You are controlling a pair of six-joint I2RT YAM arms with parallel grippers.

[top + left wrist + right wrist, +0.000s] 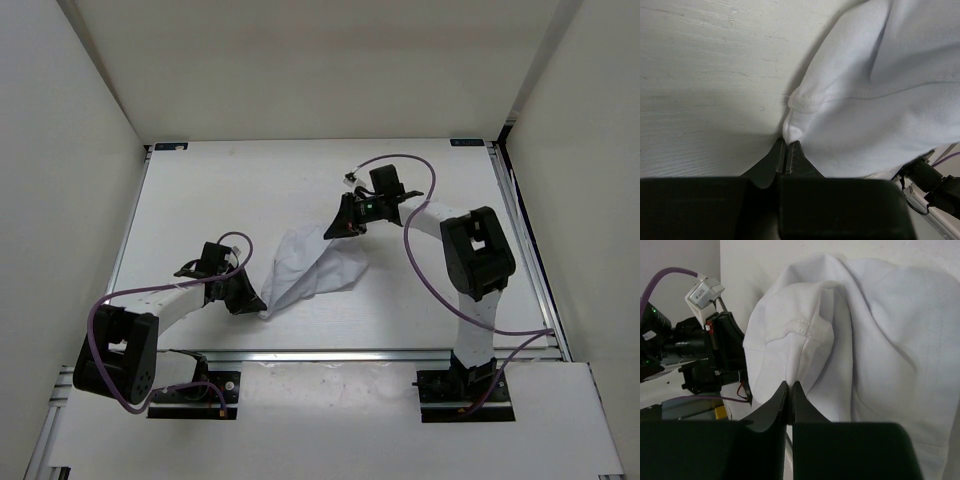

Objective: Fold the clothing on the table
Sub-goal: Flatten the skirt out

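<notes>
Cam setup: 1 overhead, 2 wrist-mounted.
Top cam: high above near edge, looks down on whole off-white wood-grain tabletop (210, 190). L/R wrist cams: v. close, facing past black left gripper (788, 145) / black right gripper (790, 386) onto plain white soft fabric piece (312, 268) from opp. sides; all 3 views share it.

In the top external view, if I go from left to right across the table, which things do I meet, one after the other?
Left arm's black joint block → left gripper → the clothing → right arm's black joint block. The right gripper overlaps the clothing, so it is left out.
</notes>
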